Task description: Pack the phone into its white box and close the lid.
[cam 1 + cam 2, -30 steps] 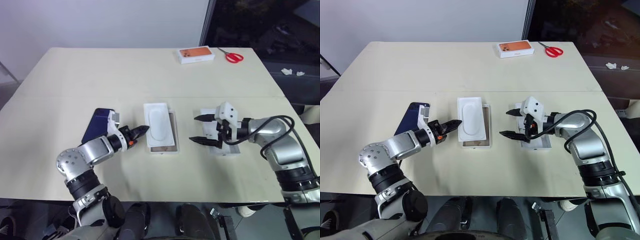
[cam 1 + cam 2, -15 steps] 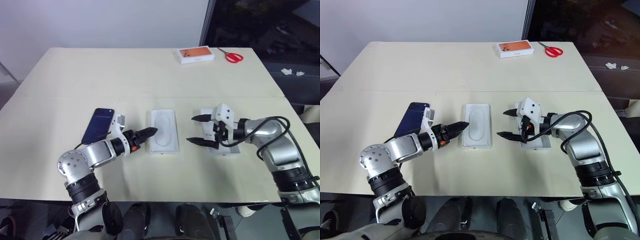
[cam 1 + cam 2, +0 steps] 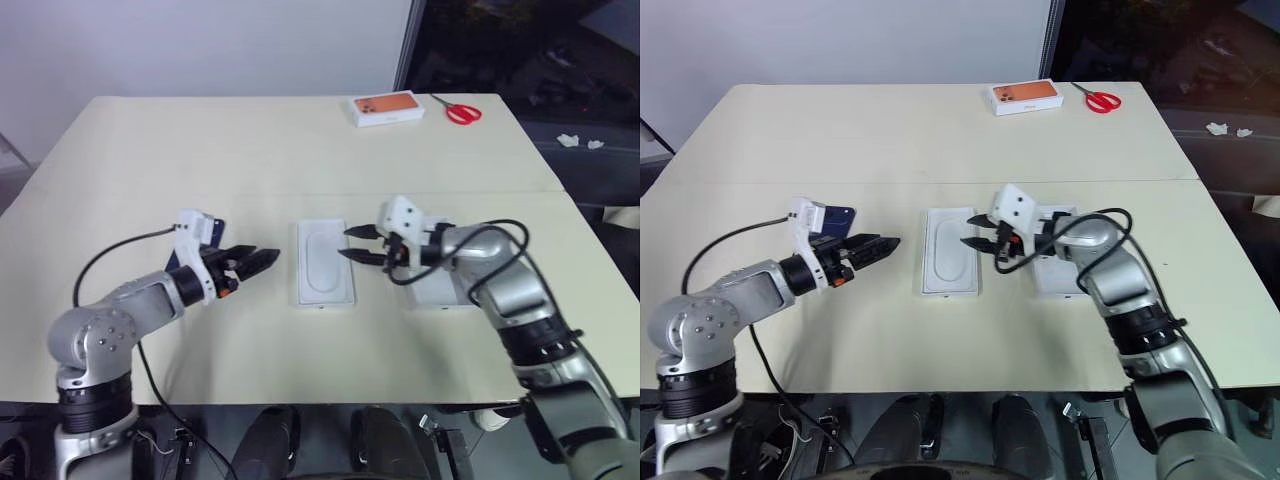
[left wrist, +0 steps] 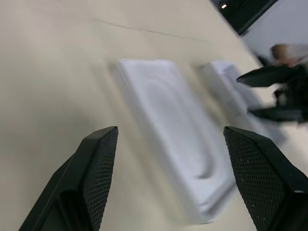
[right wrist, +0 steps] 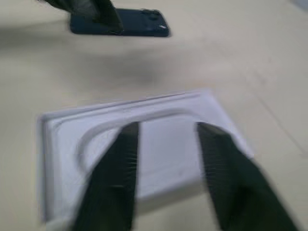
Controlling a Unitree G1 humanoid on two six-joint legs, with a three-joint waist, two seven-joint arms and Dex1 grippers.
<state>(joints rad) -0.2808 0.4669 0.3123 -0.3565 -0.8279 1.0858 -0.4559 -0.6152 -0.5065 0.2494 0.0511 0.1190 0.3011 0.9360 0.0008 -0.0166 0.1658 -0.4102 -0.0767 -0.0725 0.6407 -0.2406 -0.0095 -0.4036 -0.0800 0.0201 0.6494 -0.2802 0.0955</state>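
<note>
The white box (image 3: 325,265) lies at the table's middle with its oval-recessed insert seated flush in it. My right gripper (image 3: 347,244) hovers at the box's right edge, fingers a narrow gap apart with nothing between them; the right wrist view shows them over the insert (image 5: 144,139). The lid (image 3: 438,290) rests to the right, partly under my right arm. My left gripper (image 3: 255,262) stands open and empty a short way left of the box. The dark blue phone (image 3: 838,216) lies flat behind it, mostly hidden by my left wrist, and shows across the box as the phone (image 5: 118,22).
An orange-topped box (image 3: 388,107) and red scissors (image 3: 463,112) lie at the table's far edge. A seam crosses the table behind the white box. A black cable loops from my left arm over the near left tabletop.
The insert, askew on the box, now sits flush. My left gripper opened, rolled and drew back left. My right gripper moved left to the box's edge and its fingers narrowed.
</note>
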